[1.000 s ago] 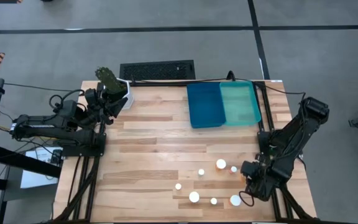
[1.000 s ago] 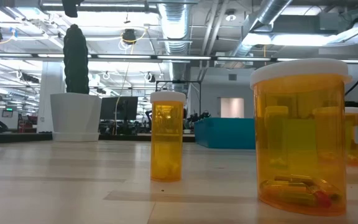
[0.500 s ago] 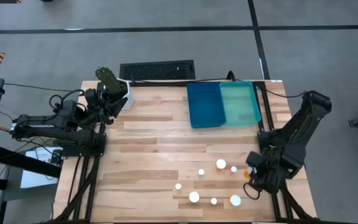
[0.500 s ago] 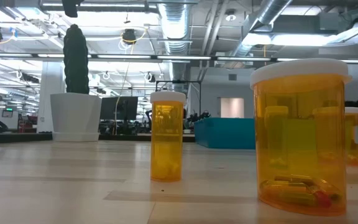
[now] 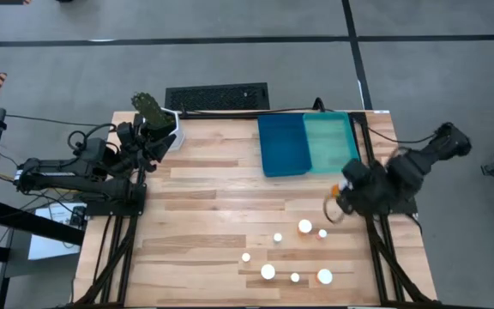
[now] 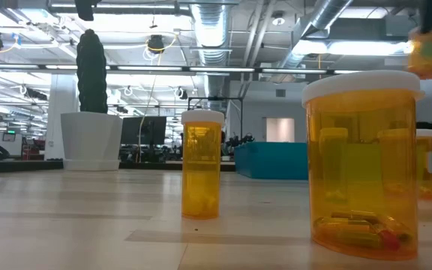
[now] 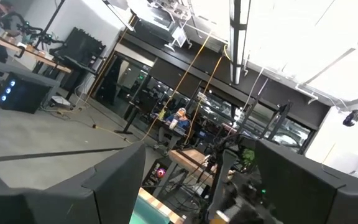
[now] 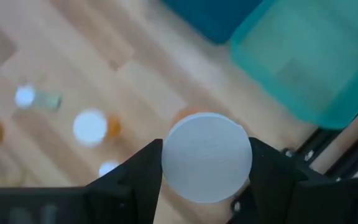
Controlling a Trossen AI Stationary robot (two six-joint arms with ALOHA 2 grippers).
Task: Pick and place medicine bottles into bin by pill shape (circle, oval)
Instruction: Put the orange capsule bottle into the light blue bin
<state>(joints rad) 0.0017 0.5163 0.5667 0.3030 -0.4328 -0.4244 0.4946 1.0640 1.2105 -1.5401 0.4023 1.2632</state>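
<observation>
Teal and blue bins at the counter's far edge look empty. Your right claw grips one bottle above the right edge; seven bottles wait near the front-right corner. Left claw: can't tell.

Open-plan robotics lab: exposed ceiling ducts, rows of monitors, wooden test table.
</observation>
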